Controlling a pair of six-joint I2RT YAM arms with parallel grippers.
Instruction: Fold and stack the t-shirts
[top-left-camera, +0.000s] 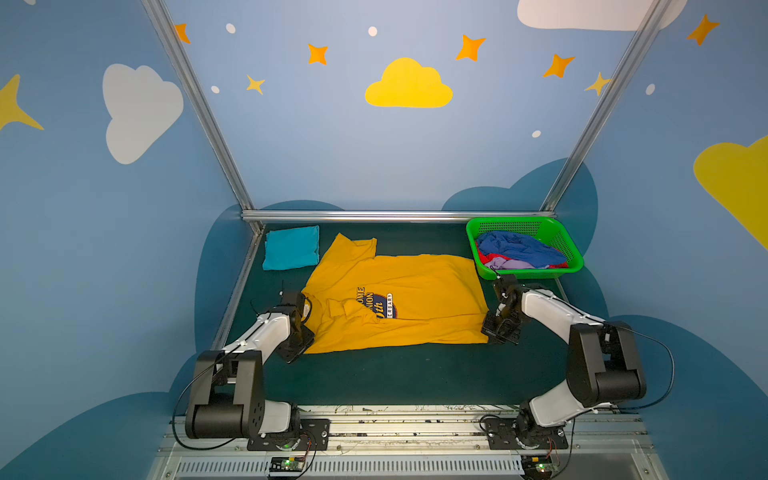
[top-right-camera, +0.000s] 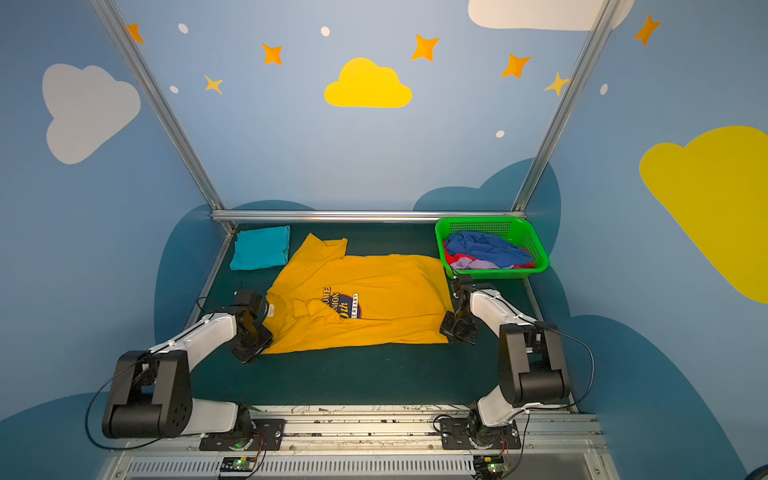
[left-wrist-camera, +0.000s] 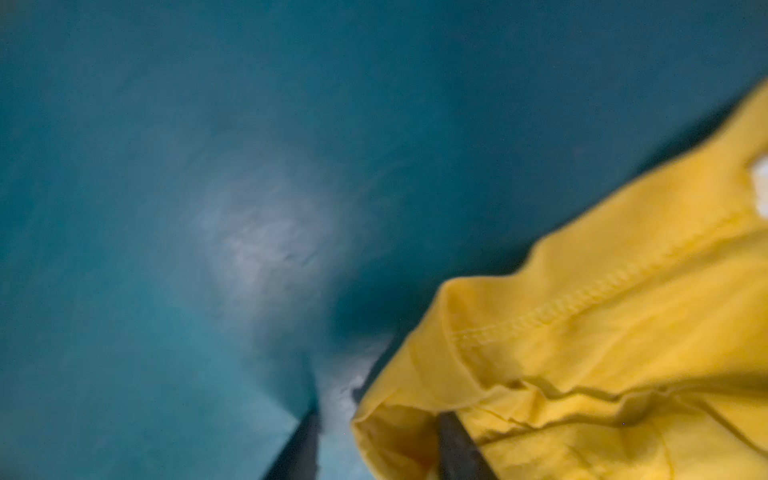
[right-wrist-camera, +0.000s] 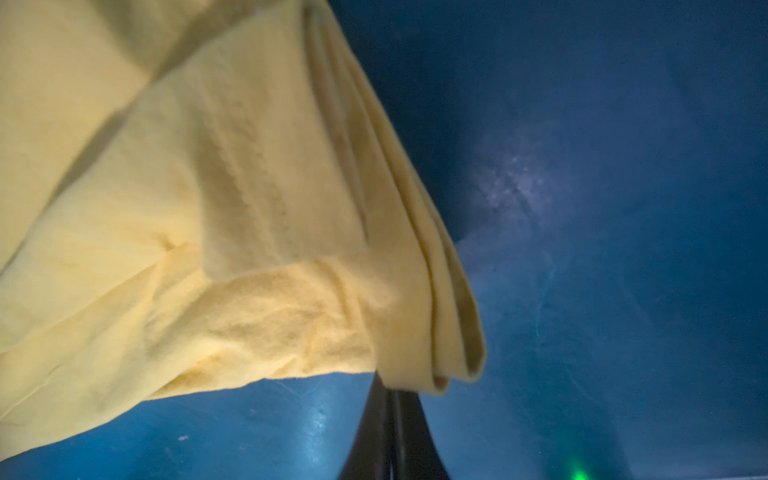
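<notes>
The large mustard-yellow cotton t-shirt (top-left-camera: 415, 303) lies lengthwise from the left tool (left-wrist-camera: 376, 419), narrowly parted astride its shoulder edge, to the right tool (right-wrist-camera: 392, 399), clamped on its hem corner.

Big yellow tee (top-left-camera: 415, 291) flat mid-table, near side folded over. Teal tee (top-left-camera: 291, 248) folded, back left. Blue tee (top-left-camera: 515, 247), red tee (top-left-camera: 484, 257), purple tee (top-left-camera: 509, 263) in basket (top-left-camera: 536, 273).

Left claw (left-wrist-camera: 378, 419) slightly parted, right claw (right-wrist-camera: 392, 399) pinched shut, both held low
</notes>
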